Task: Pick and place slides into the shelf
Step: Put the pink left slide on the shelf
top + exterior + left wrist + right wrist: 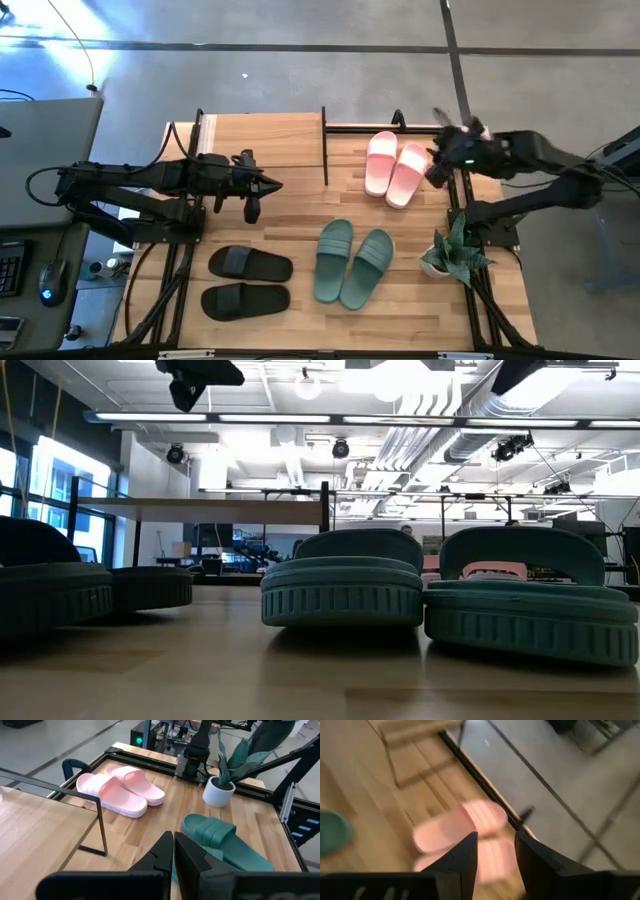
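Robotics lab / open industrial workspace. Evidence: bare concrete floor around a wooden tabletop with black metal framing, two dark robot arms mounted at its sides. Low view: exposed ceiling with ducting, fluorescent strip lights, pipes, more metal-frame rigs in the background. Desk at the side with keyboard and mouse; cables on the floor. Potted plant on the tabletop corner.
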Robot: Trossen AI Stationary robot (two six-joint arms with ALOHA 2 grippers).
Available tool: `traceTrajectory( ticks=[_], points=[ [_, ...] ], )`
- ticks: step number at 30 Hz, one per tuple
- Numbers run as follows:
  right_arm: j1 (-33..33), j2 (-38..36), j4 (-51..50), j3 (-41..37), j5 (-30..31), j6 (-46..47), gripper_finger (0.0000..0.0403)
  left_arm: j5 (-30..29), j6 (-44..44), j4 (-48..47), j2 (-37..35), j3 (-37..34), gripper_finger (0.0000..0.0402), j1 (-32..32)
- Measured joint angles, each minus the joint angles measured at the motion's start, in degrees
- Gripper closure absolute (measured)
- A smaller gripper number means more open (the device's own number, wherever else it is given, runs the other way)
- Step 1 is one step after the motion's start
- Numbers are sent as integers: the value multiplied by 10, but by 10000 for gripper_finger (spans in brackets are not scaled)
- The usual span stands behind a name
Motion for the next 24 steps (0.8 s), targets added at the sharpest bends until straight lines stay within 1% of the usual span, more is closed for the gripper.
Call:
traceTrajectory(
  ticks=[3, 6, 9, 12, 13, 16, 18, 20, 24],
  points=[
    [0, 51, -51, 23, 9, 12, 279, 0, -1, 0, 0, 0, 396, 0],
    [-11, 89, -86, 33, 5, 30, 279, 0, -1, 0, 0, 0, 396, 0],
    [-39, 118, -102, 24, -19, 49, 279, 0, -1, 0, 0, 0, 396, 0],
    [-73, 143, -103, 5, -52, 48, 279, 0, -1, 0, 0, 0, 396, 0],
    [-83, 153, -100, -4, -54, 46, 279, 0, -1, 0, 0, 0, 396, 0],
    [-110, 170, -67, -46, -50, 35, 279, 0, -1, 0, 0, 0, 396, 0],
    [-124, 176, -16, -88, -52, 22, 279, 0, -5, 0, 0, 0, 396, 0],
    [-133, 182, 34, -135, -54, 7, 279, 0, -8, 0, 0, 0, 396, 0],
    [-139, 194, 95, -211, -40, 7, 279, 5, -9, 0, 0, 0, 396, 0]
  ],
)
